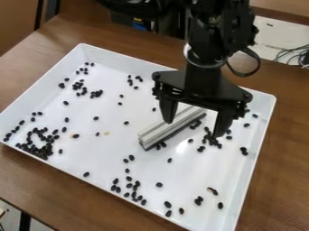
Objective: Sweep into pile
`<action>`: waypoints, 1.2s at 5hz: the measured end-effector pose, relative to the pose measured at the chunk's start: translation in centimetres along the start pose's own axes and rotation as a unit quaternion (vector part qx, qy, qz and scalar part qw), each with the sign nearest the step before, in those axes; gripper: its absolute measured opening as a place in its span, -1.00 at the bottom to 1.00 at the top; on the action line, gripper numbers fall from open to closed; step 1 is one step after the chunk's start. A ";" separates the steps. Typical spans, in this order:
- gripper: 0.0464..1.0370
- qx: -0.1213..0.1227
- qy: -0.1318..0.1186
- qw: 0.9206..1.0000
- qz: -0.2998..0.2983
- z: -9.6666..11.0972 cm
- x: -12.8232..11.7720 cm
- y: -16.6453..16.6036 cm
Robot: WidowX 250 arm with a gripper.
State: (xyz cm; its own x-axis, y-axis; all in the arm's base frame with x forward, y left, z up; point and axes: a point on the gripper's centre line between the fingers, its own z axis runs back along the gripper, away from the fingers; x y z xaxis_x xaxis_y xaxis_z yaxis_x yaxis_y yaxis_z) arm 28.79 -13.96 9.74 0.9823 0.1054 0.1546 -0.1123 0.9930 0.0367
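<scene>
Black beans (44,152) lay scattered across most of the white tray (102,146), so I judged the sweeping far from done. The thickest cluster sat toward the left of the frame, with looser groups at upper left, lower centre and right of centre, and strays between them. No single pile stood out; nearly all the gathering was left to do. My hand (193,128) hung right of centre, its fingers spread well apart around the pale, ridged bar (170,126), which I took for the sweeper. The tray rested on a brown wooden surface (274,180), with pale floor (271,34) and dark cables (294,55) at upper right.
</scene>
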 end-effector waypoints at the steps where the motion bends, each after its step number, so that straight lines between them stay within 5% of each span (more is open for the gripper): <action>1: 0.92 0.005 0.012 1.000 -0.001 -0.7 -0.3 0.1; 2: 0.92 -0.019 0.011 0.998 -0.065 -1.4 0.6 0.6; 4: 0.92 -0.022 0.016 0.984 -0.175 -4.3 3.0 3.6; 6: 0.92 -0.013 0.007 0.975 -0.220 -7.3 4.7 5.4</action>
State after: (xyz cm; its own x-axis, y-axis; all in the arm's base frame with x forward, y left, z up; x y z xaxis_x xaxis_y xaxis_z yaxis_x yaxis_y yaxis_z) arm 33.91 -7.70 3.45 0.9367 -0.3306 0.1152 0.3241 0.9433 0.0718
